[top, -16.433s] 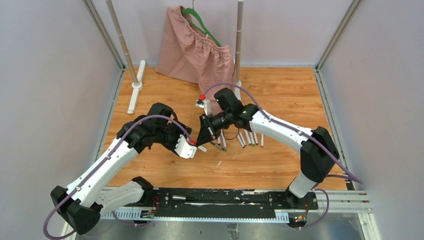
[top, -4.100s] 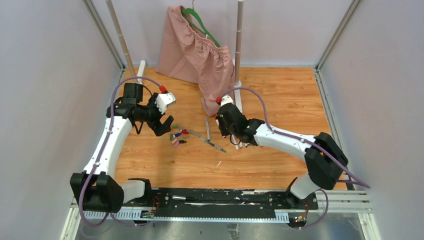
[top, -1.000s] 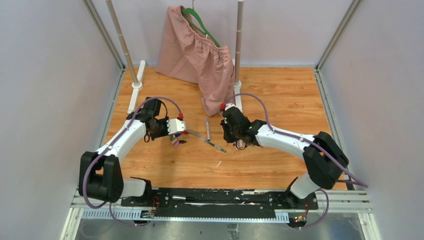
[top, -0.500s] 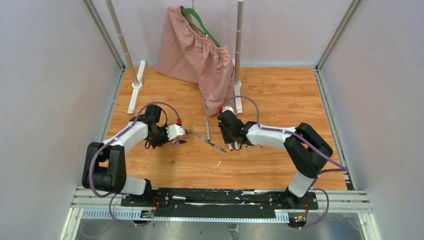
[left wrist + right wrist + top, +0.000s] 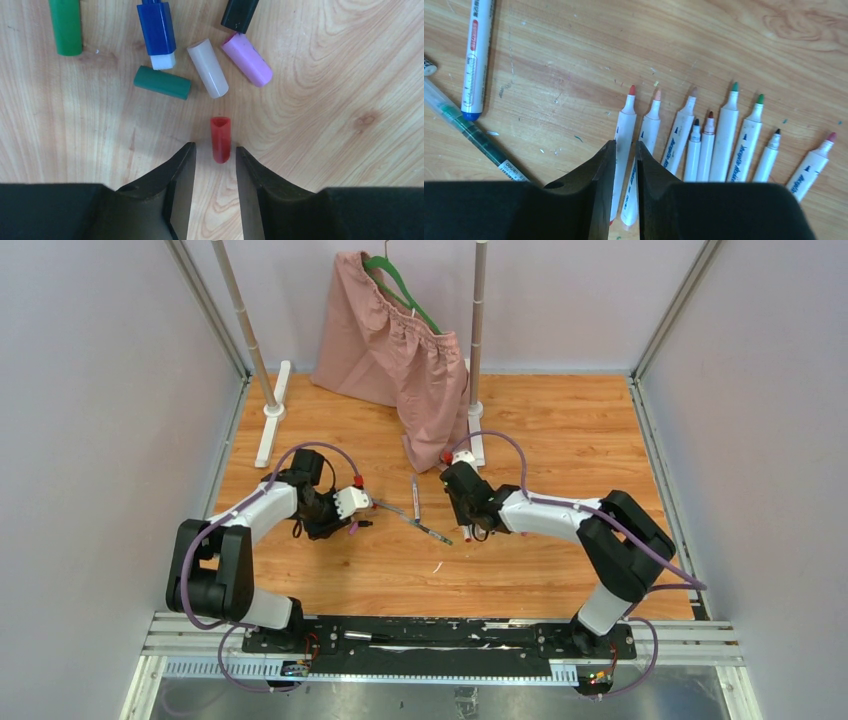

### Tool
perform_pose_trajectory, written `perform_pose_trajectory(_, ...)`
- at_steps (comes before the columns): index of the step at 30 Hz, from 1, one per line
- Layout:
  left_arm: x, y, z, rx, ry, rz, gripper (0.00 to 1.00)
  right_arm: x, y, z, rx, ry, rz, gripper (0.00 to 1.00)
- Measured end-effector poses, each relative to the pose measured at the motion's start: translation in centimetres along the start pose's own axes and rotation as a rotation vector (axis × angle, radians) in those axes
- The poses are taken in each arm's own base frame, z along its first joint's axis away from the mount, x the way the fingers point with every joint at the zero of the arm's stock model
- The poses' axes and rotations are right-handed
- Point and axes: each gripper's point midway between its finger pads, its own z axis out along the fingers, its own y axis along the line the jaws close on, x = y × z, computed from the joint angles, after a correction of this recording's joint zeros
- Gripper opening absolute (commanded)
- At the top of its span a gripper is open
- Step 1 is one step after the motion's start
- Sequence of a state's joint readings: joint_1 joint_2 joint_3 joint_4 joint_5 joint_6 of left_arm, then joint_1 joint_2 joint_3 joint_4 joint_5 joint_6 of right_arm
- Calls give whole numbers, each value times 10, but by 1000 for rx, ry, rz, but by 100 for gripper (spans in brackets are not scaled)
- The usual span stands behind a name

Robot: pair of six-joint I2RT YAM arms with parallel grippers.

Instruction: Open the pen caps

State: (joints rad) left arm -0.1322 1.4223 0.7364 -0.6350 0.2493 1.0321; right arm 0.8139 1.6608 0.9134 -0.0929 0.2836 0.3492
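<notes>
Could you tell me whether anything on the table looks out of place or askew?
Mildly: the white marker barrels lie in a neat uncapped row, but a white pen with a blue end and a clear green-filled pen lie apart, askew.

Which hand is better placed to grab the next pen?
Right. The right hand straddles the red-tipped pen; the left hand hangs open over the loose caps, apart from the pens.
</notes>
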Motion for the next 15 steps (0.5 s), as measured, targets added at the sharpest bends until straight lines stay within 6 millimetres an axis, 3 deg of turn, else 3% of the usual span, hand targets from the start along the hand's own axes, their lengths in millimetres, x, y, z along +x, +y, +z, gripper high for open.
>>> perform_pose_trajectory(5, -4, -5, -6, 30, -8, -26, 48, -16, -2, -13, -1, -45, 2, 34)
perform_pose_trajectory(8, -15, 3, -19, 20, -28, -35, 51, -35, 6, -19, -22, -82, -13, 40)
perform_pose_trajectory(15, -42, 38, -65, -63, -98, -128, 54, -86, 65, -23, -188, -153, -104, 47)
